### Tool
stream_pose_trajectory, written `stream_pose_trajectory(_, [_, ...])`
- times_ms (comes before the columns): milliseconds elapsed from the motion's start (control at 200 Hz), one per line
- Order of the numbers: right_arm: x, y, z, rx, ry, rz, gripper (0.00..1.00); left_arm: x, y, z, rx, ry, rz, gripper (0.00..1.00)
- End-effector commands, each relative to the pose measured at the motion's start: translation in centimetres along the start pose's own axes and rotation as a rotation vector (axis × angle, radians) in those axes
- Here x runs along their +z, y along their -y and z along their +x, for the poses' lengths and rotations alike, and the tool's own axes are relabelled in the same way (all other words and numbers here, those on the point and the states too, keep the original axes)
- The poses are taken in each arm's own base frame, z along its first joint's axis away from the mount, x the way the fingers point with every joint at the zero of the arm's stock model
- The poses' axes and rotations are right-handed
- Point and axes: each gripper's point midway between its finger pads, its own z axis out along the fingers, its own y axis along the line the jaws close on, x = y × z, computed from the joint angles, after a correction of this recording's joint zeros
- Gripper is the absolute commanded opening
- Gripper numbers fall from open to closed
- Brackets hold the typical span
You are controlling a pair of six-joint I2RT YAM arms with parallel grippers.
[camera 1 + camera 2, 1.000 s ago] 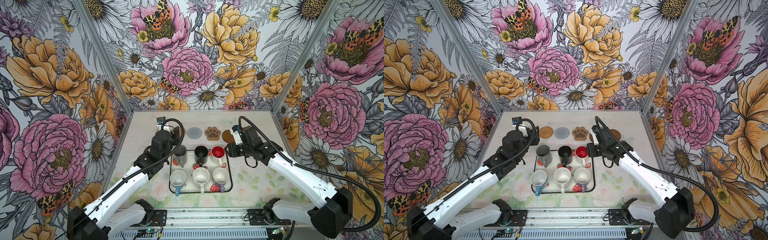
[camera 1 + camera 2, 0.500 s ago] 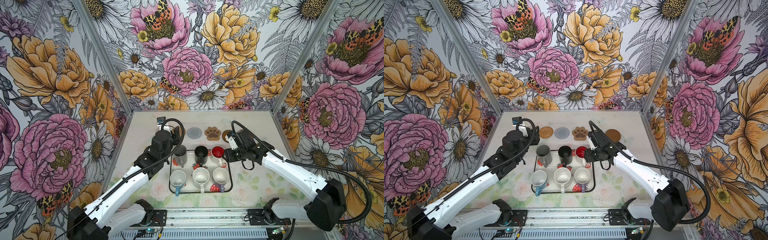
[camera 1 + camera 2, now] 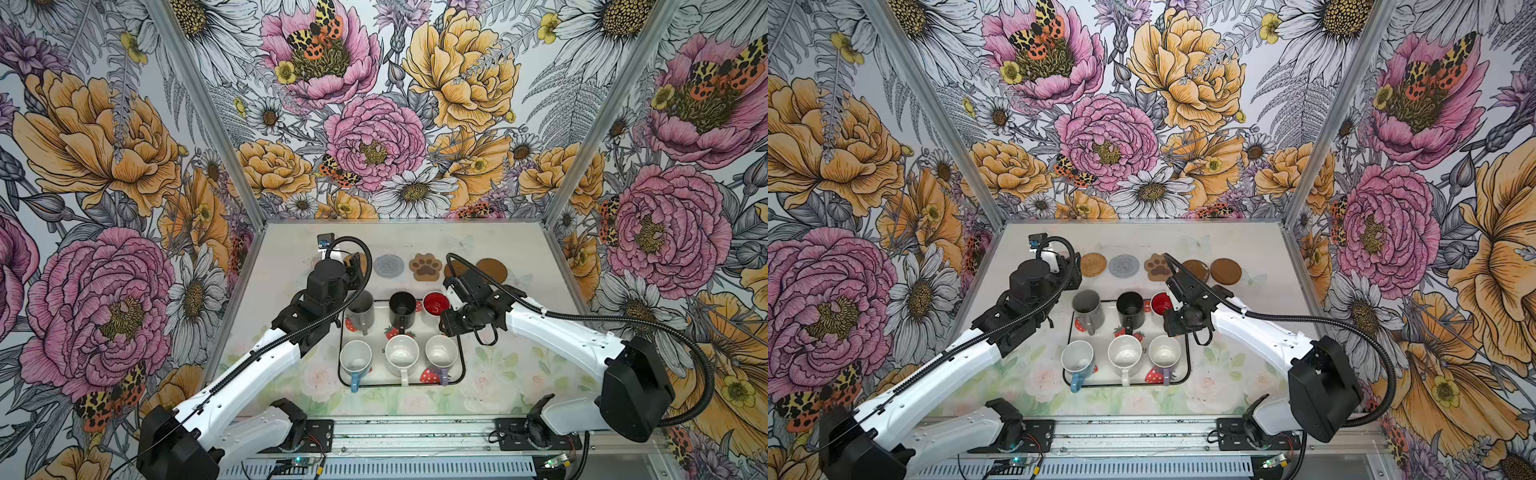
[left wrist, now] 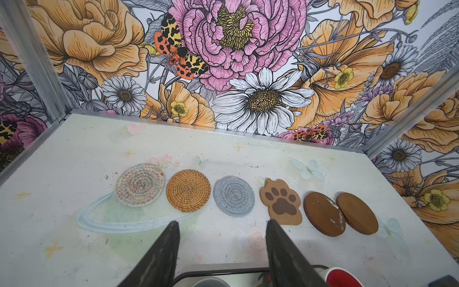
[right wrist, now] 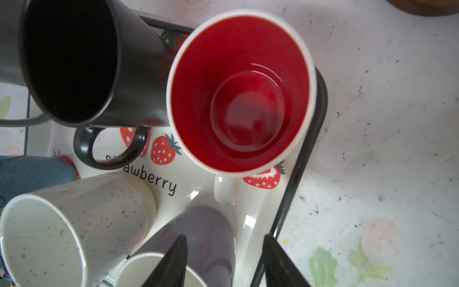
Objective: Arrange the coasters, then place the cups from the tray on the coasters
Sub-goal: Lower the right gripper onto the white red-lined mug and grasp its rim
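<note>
Left claw (image 4: 222,222) hangs spread, empty, near the coasters (image 4: 234,196); right claw (image 5: 226,236), also spread and empty, hovers over the tray's (image 5: 301,154) right rim.

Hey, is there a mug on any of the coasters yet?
No, the left wrist view shows all six coasters bare; the mugs stand on the tray.

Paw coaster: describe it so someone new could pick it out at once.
Beyond the strawberry tray, a row of coasters lies on the table. The paw coaster sits between the grey woven coaster and a plain brown disc. It alone is not round: a tan paw outline with dark brown pads.
</note>
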Motion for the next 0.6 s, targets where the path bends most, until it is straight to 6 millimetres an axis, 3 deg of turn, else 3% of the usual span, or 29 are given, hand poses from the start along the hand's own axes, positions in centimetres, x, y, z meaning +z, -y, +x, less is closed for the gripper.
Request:
stream_pose_trajectory(0, [0.5, -0.3, -1.1, 0.008, 0.027, 0.005, 0.50, 0.1, -0.1, 0.0, 0.016, 0.011, -0.008, 0.58])
stream_pose_trajectory(595, [3.5, -0.6, -3.0, 0.046, 0.027, 0.005, 0.46, 0.5, -1.0, 0.5, 0.024, -0.002, -0.039, 0.58])
